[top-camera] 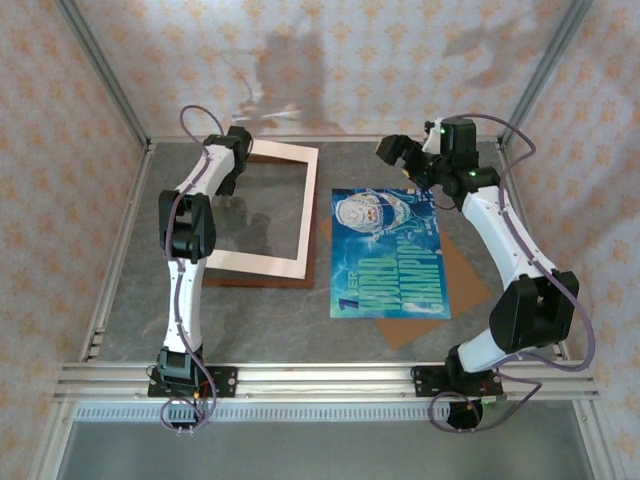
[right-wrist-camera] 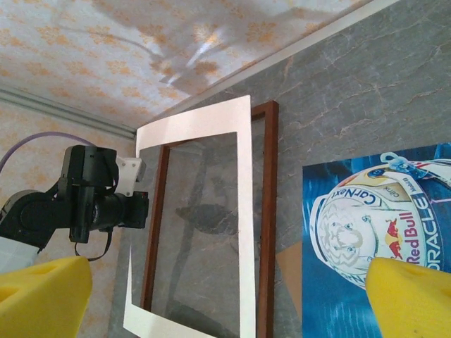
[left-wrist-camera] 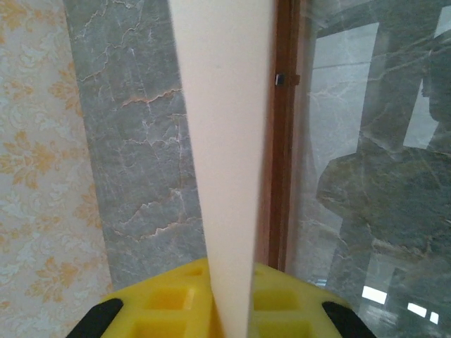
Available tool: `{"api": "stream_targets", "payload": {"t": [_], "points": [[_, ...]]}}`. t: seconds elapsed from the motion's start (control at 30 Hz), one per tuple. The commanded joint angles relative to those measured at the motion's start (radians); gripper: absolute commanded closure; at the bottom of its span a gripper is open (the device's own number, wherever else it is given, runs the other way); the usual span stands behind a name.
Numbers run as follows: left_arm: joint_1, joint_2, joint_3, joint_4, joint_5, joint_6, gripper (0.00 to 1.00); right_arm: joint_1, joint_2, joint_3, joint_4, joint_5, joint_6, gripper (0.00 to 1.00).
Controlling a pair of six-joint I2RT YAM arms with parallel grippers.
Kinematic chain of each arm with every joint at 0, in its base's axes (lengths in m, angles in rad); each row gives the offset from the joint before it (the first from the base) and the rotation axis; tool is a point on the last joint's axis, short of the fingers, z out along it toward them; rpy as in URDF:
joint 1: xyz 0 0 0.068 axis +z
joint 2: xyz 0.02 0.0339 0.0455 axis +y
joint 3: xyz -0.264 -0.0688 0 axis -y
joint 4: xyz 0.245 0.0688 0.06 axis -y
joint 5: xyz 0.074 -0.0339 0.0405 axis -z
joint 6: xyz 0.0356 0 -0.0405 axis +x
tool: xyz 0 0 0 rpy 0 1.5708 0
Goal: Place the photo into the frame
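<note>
Two robot arms reach over a grey, marble-patterned tabletop (top-camera: 130, 300) in the overhead view. At the upper left, the left claw (top-camera: 233, 150) is pinched narrow on the left edge of a cream mat (top-camera: 304, 210). In the left wrist view the pale strip runs between its yellow fingers (left-wrist-camera: 169, 303). The mat lies askew over the frame (top-camera: 260, 284), whose dark reddish-brown moulding shows along the mat's lower and right sides. The frame rests on the tabletop in the left half of the picture, and the glass (left-wrist-camera: 373, 176) inside it mirrors the arm. Right of centre, just beside the frame, lies the photo (top-camera: 390, 255), blue and teal with green lettering and a white helmet. It sits face up on a brown backing board (top-camera: 462, 285) that juts out at its right and lower edges. At the upper right, the right claw (top-camera: 403, 155) hangs near the photo's top edge, its jaws spread wide with nothing between them. Floral-patterned walls (top-camera: 350, 60) close in the scene on three sides.
</note>
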Motion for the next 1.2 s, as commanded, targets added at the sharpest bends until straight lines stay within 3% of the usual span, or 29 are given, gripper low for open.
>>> {"api": "stream_targets", "payload": {"t": [0.0, 0.37, 0.67, 1.17], "points": [[0.018, 0.033, 0.052, -0.054, -0.068, 0.013, 0.87, 0.004, 0.005, -0.006, -0.004, 0.012, -0.023, 0.01], [0.022, 0.062, 0.067, -0.077, -0.073, -0.005, 0.86, 0.004, 0.018, -0.007, -0.006, 0.010, -0.028, 0.01], [0.006, 0.064, 0.045, -0.086, -0.080, -0.022, 0.78, 0.004, 0.030, -0.002, -0.003, 0.003, -0.029, 0.01], [-0.018, 0.063, -0.011, -0.073, -0.087, -0.012, 0.75, 0.004, 0.042, -0.004, -0.006, 0.002, -0.036, 0.01]]}}
